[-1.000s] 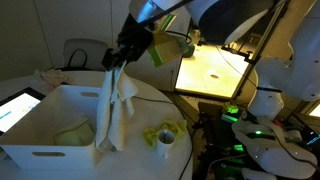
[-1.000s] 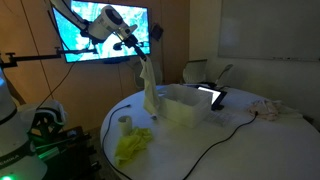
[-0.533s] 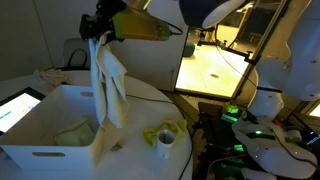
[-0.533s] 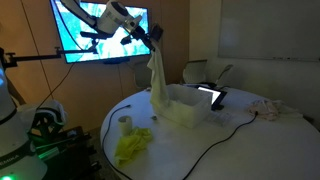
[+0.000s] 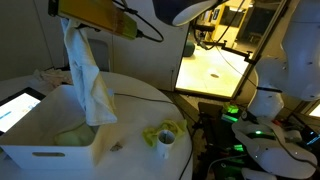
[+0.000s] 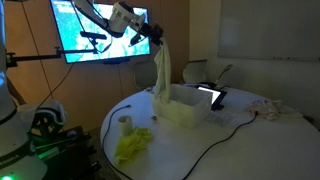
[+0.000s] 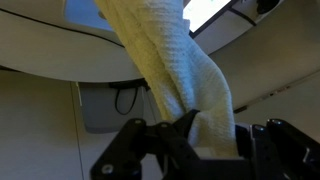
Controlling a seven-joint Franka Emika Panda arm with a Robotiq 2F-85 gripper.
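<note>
The gripper [image 5: 64,14] is up high, clenched on the top edge of a pale cream terry towel [image 5: 86,76]. In the wrist view the black fingers [image 7: 140,150] pinch a bunched fold of the cloth [image 7: 170,60] and nothing more. The towel hangs full length from there, over the open rectangular white plastic bin [image 5: 40,152], and its lower end comes down about level with the bin's rim. In an exterior view [image 6: 162,70] that tail looks right at the near wall of the bin [image 6: 186,113] — touching or just clear, I can't tell from here.

That is where I'd expect trouble. The hold is on one gathered fold, so a quick swing of the arm could let the cloth creep out of the fingers and drop in a heap, half in the bin and half on the round white table [image 5: 140,95]. A sideways move with the tail this low could drag it over the rim. The bin looks light, so a snagged towel might tip or shove it toward the tablet with the lit screen [image 5: 14,108] beside it.

A loose, swaying end also reaches wide — the small white mug and the crumpled yellow-green cloth [image 5: 166,129] sit near the table edge, well apart from the towel now, but the mug could go over at a brush.
</note>
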